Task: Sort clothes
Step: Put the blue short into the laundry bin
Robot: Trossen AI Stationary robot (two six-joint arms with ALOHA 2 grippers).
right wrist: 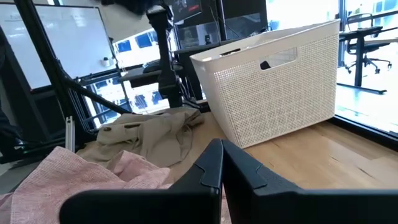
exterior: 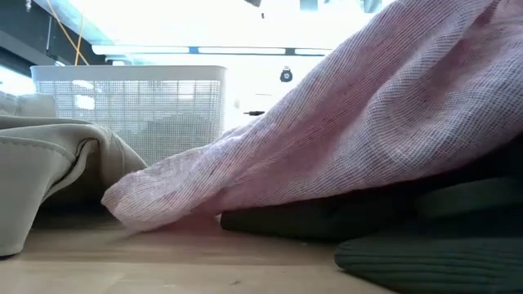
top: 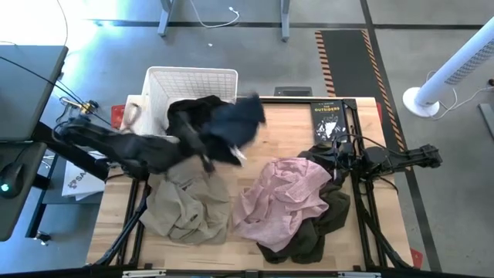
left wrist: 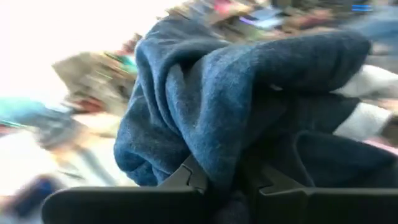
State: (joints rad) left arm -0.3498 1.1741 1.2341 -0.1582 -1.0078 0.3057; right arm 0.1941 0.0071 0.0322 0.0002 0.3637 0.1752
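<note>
Bare tabletop (top: 266, 131) shows centre-top, between white basket (top: 158, 86) upper left and book (top: 327, 120) upper right. Khaki garment (top: 185, 205) and pink garment (top: 282, 197) fill lower centre. Left gripper (top: 207, 158) jaws nearly closed, pinching navy garment (left wrist: 249, 106) beside the basket; right gripper (right wrist: 222, 163) closed, empty

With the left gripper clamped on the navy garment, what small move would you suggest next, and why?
Probably carry it over the white basket and release: the left gripper is shut on the navy garment, which hangs lifted beside the basket's rim.
</note>
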